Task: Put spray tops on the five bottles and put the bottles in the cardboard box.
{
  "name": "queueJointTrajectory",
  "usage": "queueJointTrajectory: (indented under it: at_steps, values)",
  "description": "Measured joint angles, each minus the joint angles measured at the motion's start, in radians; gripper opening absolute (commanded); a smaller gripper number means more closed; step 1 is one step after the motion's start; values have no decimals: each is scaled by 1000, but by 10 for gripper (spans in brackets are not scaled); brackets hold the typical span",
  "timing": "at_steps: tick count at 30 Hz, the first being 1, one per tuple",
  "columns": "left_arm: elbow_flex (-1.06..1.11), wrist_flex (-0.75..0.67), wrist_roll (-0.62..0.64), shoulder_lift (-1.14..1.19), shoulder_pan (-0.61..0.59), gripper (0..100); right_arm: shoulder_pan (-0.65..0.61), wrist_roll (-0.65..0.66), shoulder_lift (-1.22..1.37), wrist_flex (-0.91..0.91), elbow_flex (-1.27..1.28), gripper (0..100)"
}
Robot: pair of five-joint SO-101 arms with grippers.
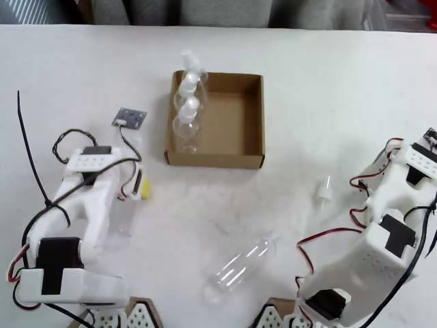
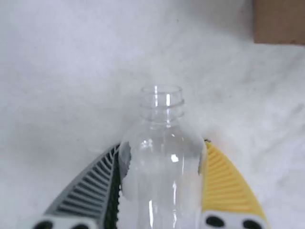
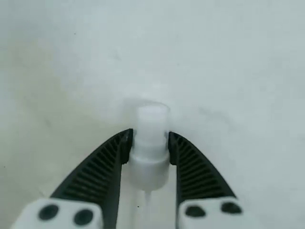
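My left gripper (image 2: 161, 145) is shut on a clear, uncapped bottle (image 2: 162, 157), its grey and yellow fingers pressing the bottle's shoulders. In the high view this bottle (image 1: 127, 208) is at the left arm's tip, left of the cardboard box (image 1: 256, 116). My right gripper (image 3: 149, 135) is shut on a white spray top (image 3: 150, 143), black fingers on both sides of its collar. That spray top (image 1: 322, 193) sits right of the box. A second open bottle (image 1: 242, 266) lies on its side near the front. Three capped bottles (image 1: 186, 113) line the box's left wall.
A small grey board (image 1: 130, 118) with a cable lies left of the box. The white table (image 1: 314, 82) stretches bare behind and to the right of the box. The box's right half holds nothing.
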Motion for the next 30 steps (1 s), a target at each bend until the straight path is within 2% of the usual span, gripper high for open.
queueJointTrajectory:
  at_steps: [2,6,9,12,15,20,26,30]
  values:
    - [0,0,0,0,0,20,2,44,0,-2,0,22]
    - [0,0,0,0,20,20,3,242,-6,0,0,22]
    - [0,-26,72,0,23,24,3,399,-6,8,0,33]
    - [0,-48,181,0,23,30,-3,483,-6,11,0,139]
    - [0,-60,226,0,23,112,-26,500,-6,29,0,218]
    - [0,-43,308,0,34,302,-69,506,-12,103,-6,220]
    - [-51,63,344,0,52,324,-71,506,-75,262,-160,219]
    - [-98,157,338,-23,52,324,-94,459,-155,400,-241,192]
